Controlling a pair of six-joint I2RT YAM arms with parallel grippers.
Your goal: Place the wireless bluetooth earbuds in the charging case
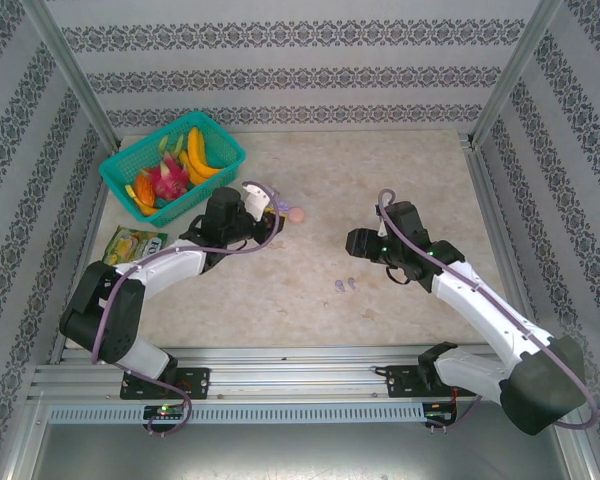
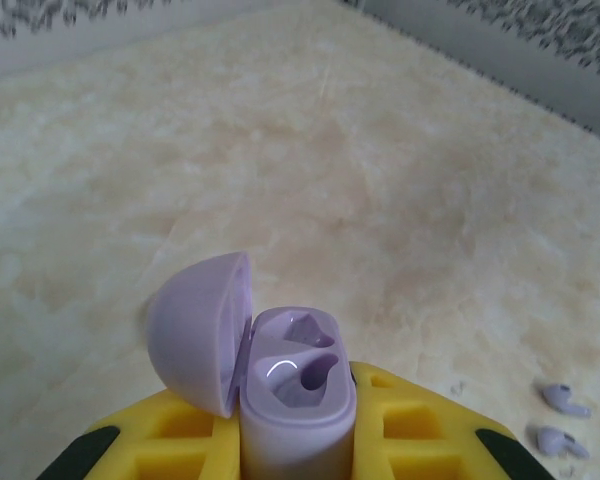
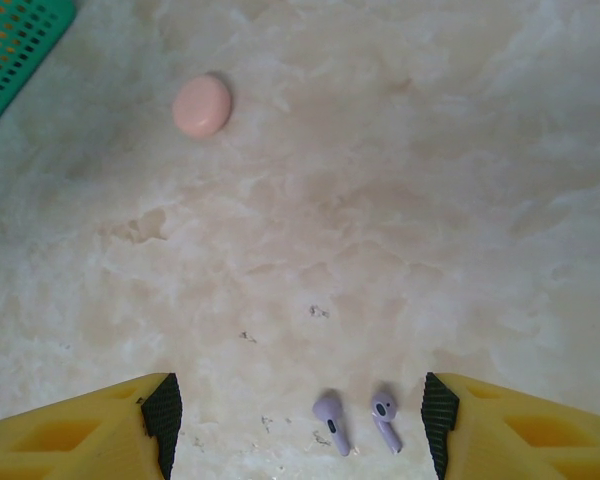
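Two lilac earbuds [image 3: 330,420] lie side by side on the counter [image 3: 380,200], not yet in any case. We find the right tool [image 3: 298,415] poised by them, fingers apart and empty, framing the pair, presumably lined up for a pick. The left tool [image 2: 298,440] is clamped on the lilac charging case [image 2: 298,390], holding it upright with the lid [image 2: 195,325] swung back so both empty sockets face up for loading. A shut pink case [image 3: 202,105] lies well apart.
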